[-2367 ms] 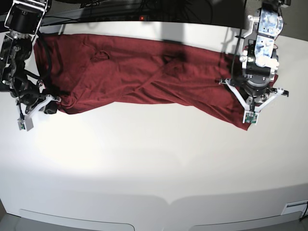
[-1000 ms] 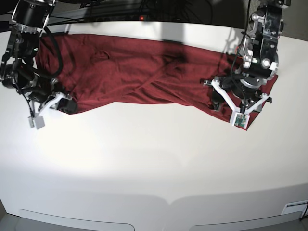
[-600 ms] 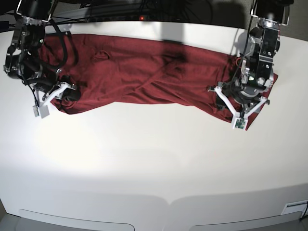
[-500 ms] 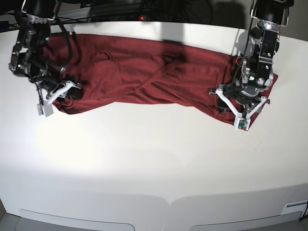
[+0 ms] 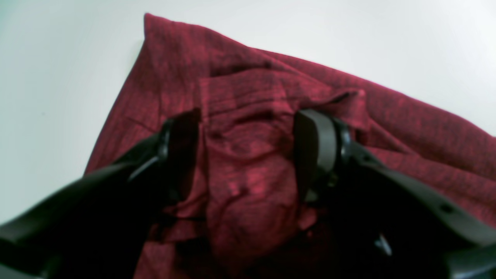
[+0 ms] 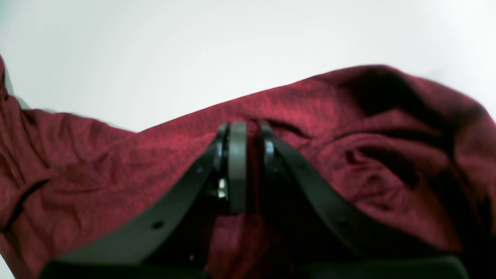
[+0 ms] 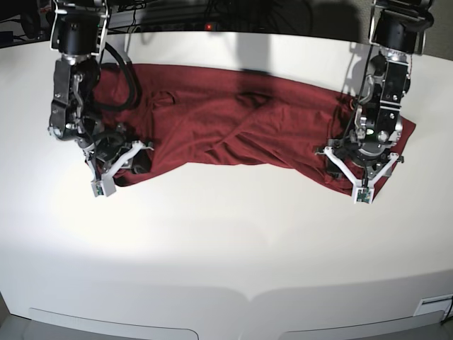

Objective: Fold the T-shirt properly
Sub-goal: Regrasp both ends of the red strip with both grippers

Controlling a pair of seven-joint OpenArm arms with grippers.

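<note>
Base view: the T-shirt [image 7: 233, 131] lies spread across the far half of the white table [image 7: 226, 248], wrinkled, with one arm at each end. The right gripper [image 7: 117, 166] sits at the garment's near corner on this view's left; the left gripper [image 7: 361, 170] sits over the opposite end, on this view's right. From this height neither jaw gap can be read.

Left wrist view: the left gripper [image 5: 248, 151] stands spread, its two dark fingers [image 5: 316, 143] well apart. A bunched mound of the T-shirt [image 5: 248, 178] rises between them, with cloth touching the inner face of each finger. Beyond the fingertips the fabric runs out to a pointed corner on bare table [image 5: 58, 77].

Right wrist view: the right gripper [image 6: 248, 151] is pressed nearly together, pinching a thin fold of the T-shirt [image 6: 348, 155] that shows red between and below its fingers [image 6: 237, 162]. Cloth spreads to both sides of the gripper; bare table [image 6: 193, 46] lies ahead of it.
</note>
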